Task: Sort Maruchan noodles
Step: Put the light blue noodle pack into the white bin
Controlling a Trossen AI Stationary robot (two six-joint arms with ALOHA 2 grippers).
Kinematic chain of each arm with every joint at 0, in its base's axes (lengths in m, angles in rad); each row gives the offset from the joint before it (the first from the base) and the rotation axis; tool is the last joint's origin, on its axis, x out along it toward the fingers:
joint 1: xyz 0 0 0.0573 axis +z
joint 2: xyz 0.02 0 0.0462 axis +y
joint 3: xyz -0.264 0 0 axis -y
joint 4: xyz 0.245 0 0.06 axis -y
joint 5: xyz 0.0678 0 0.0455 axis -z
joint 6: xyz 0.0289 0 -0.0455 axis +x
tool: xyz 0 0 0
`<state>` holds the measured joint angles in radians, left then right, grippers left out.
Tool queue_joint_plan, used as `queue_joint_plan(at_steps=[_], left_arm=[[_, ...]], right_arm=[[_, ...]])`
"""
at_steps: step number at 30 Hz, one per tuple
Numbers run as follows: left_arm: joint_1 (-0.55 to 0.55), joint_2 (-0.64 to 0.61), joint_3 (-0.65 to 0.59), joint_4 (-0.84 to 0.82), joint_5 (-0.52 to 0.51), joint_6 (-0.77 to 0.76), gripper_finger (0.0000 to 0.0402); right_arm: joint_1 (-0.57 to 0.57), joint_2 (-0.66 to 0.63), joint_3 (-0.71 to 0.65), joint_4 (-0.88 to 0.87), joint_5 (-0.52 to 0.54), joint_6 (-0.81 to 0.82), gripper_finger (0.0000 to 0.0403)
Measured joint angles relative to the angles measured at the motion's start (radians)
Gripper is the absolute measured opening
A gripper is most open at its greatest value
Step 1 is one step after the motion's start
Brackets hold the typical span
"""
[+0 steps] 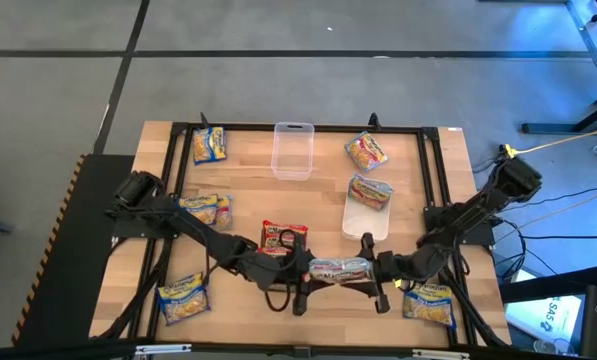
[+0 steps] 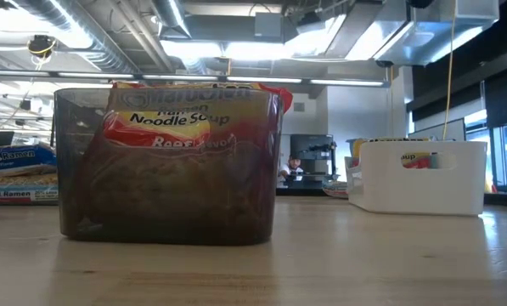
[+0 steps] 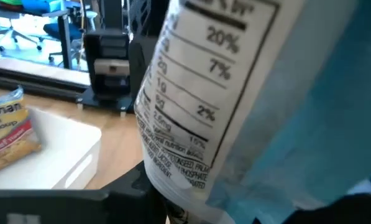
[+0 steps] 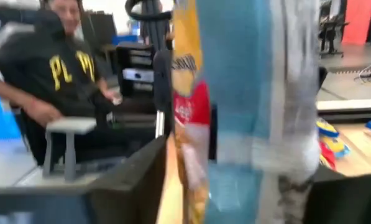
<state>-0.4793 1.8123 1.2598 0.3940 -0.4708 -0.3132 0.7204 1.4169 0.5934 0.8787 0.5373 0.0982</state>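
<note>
Packet [image 1: 340,269] is held up between my left gripper [image 1: 300,268] and right gripper [image 1: 382,266] above the table's [image 1: 318,210] near half. Each claw clamps one end.

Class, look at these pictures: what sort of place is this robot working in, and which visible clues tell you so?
Most likely an open-plan robotics lab or workshop. Bare silver ceiling ducts run overhead, a seated person in a dark shirt sits by the rig, and the pale wooden table stands on a grey concrete floor.
</note>
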Motion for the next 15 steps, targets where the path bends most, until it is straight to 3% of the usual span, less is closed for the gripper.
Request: queue_joint_plan(at_steps=[7,11,15], left_arm=[[-0.011,-0.014,0.000,-0.106,-0.018,-0.019,0.0160],[-0.013,-0.014,0.000,-0.212,-0.005,-0.051,0.0159],[-0.011,-0.014,0.000,-0.331,-0.006,-0.107,0.0159]], right_arm=[[0.000,-0.228,0.001,-0.463,-0.068,0.150,0.0287],[0.000,-0.362,0.001,-0.666,-0.088,0.272,0.0301],[-0.001,-0.433,0.051,-0.735,-0.086,0.295,0.0303]])
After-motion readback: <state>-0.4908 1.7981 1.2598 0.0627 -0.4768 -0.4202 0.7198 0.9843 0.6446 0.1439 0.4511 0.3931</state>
